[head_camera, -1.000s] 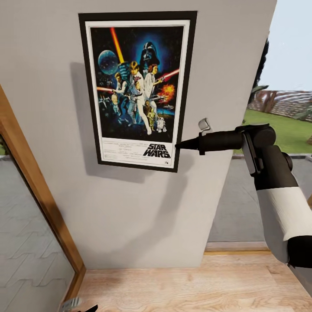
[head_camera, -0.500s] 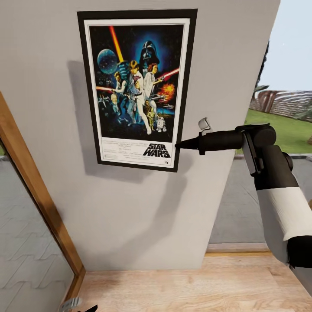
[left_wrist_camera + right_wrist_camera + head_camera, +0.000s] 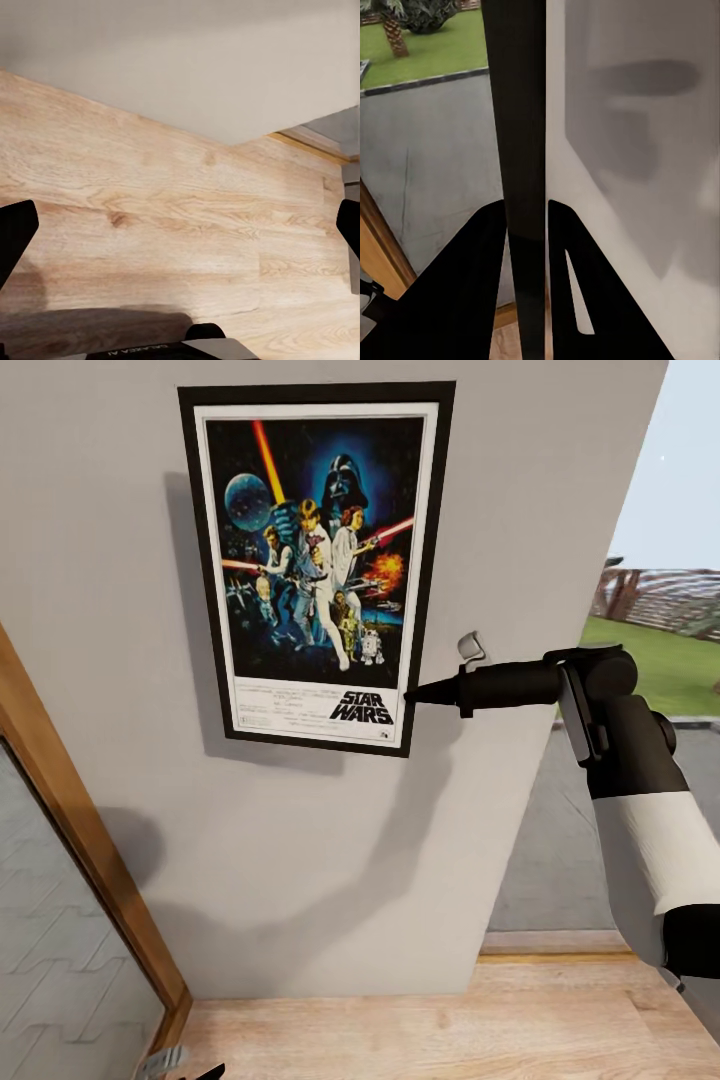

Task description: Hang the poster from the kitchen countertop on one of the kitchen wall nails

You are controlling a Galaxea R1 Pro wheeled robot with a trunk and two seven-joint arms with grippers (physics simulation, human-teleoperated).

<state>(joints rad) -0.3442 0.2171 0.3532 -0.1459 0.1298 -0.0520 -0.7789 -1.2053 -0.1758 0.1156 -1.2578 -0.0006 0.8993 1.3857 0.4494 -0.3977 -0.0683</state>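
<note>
Pinching the poster [image 3: 315,565] by its lower right edge, our right gripper [image 3: 412,696] held it in front of the grey wall [image 3: 300,840], not touching it (hanging and release remaining).

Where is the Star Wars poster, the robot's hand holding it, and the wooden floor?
poster [image 3: 315,565]: head view, on the printed figures in its middle.
right gripper [image 3: 412,697]: head view, at its fingertips on the poster's lower edge.
wooden floor [image 3: 157,217]: left wrist view, on a bare plank.

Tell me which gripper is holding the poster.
The right gripper: its fingers pinch the poster at the frame's lower right edge. The left gripper is open over wooden floor.
</note>
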